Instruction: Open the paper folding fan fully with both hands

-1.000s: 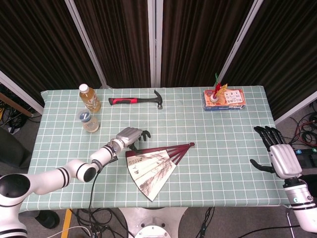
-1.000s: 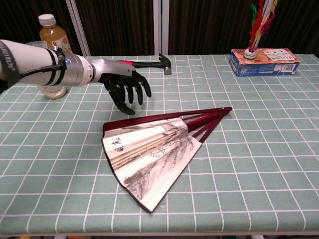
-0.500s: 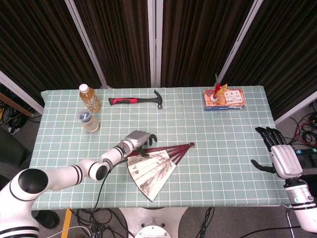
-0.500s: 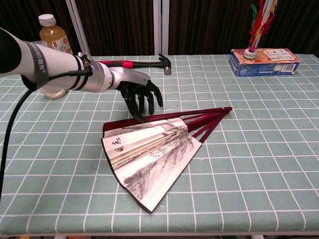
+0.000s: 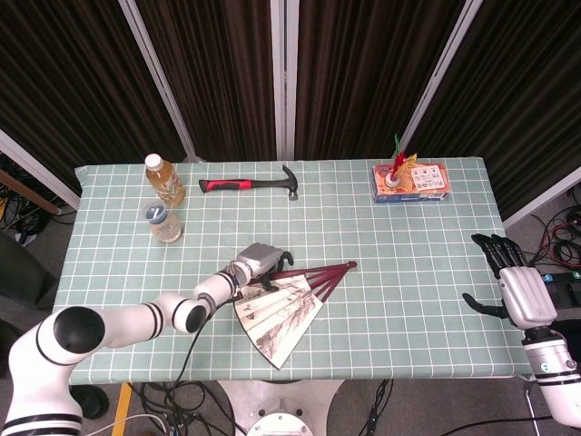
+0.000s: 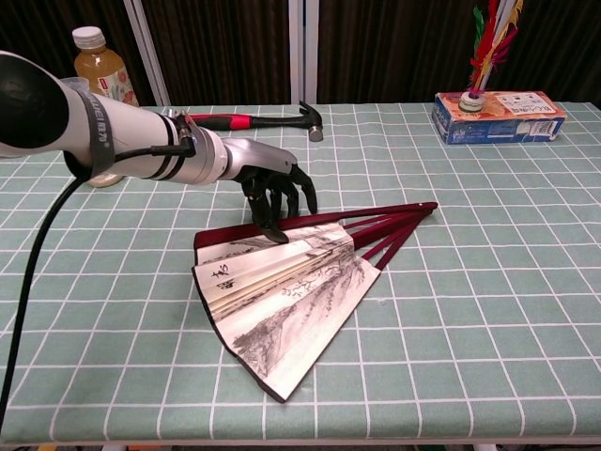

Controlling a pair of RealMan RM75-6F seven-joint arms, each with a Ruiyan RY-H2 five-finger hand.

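In the head view, the fan (image 5: pixel 281 304) lay partly spread near the table's (image 5: pixel 418 272) front edge. The left hand (image 5: pixel 259 263) rested over its far rib, holding nothing. The right hand (image 5: pixel 510 282) hung off the table's right side, fingers apart and empty.

In the chest view, the left hand's (image 6: pixel 268 183) fingertips (image 6: pixel 274 233) curled down onto the dark rib.

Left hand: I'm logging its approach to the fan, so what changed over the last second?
The left hand moved rightward and down until its fingertips reached the fan's upper red guard. The fan, half open, and the right hand stayed put.
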